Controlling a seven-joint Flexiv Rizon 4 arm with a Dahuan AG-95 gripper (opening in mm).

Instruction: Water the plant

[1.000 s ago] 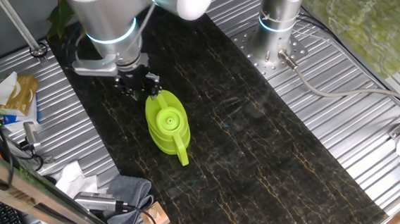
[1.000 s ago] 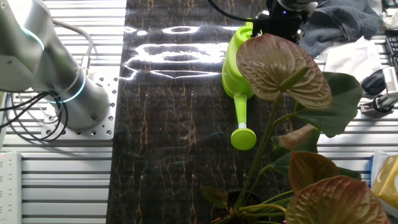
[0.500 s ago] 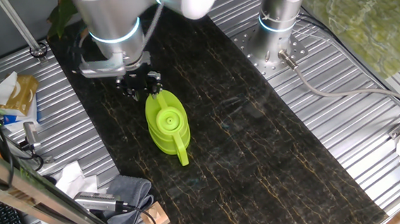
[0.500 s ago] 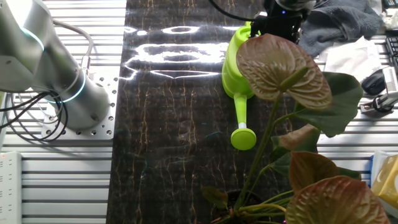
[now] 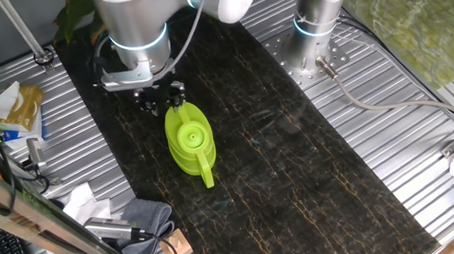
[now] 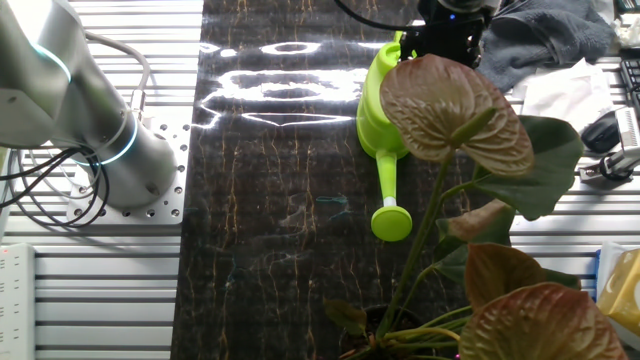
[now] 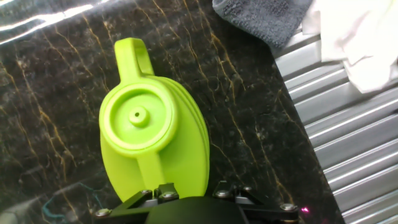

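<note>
One fixed view shows a lime-green watering can (image 5: 189,142) standing on the dark marbled counter (image 5: 295,178). Its handle is directed away from the arm, toward the near edge of the counter. The claw (image 5: 161,98) is seen just beside the spout end of the can, well above the counter, under the big silver wrist of the arm. Whether the fingers are touching the can cannot be told from this view, and how far the claw is opened cannot be told either, because the fingers are dark and are partly hidden by the wrist.

In the other fixed view the plant (image 6: 470,190) is placed in the foreground, at the end of the counter opposite the claw (image 6: 447,30). Its broad leaves, green and brownish-red, are raised on long stalks and cover part of the can (image 6: 378,110). The spout head of the can is seen near the stalks but apart from them. The pot is mostly cut off by the lower edge of the picture.

In the hand view the can (image 7: 152,140) is seen from above, with its round lid and its handle directly below the camera. The fingertips are shown at the lower edge here. A grey cloth (image 7: 261,15) is lying at the counter edge.
</note>
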